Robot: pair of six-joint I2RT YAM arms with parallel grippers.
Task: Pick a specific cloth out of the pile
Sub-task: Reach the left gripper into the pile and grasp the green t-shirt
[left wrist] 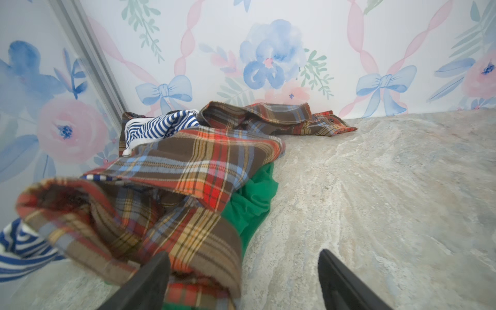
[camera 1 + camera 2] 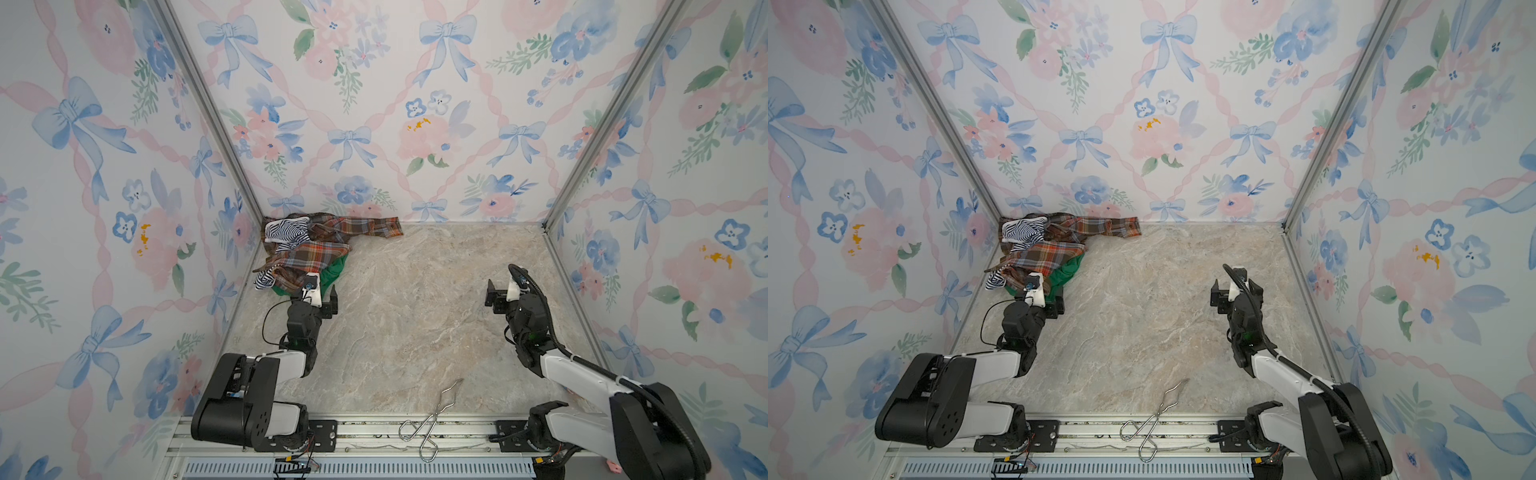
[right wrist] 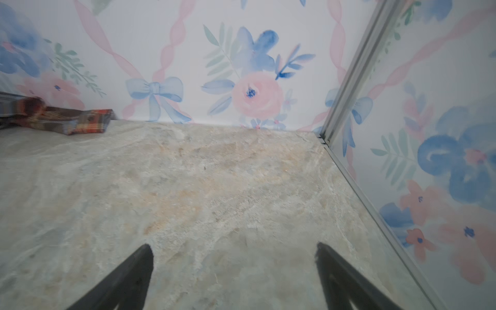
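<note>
The pile lies in the far left corner: a brown-orange plaid cloth heaped over a navy-and-white striped cloth. The bright green cloth peeks out from under the plaid at the pile's near right edge. My left gripper is at that near edge, open, with a fold of plaid and a sliver of green lying between its fingers. My right gripper hangs open over bare floor at the right, far from the pile.
A plaid sleeve stretches along the back wall. Metal tongs lie at the front edge across the rail. Flowered walls enclose the marbled floor on three sides.
</note>
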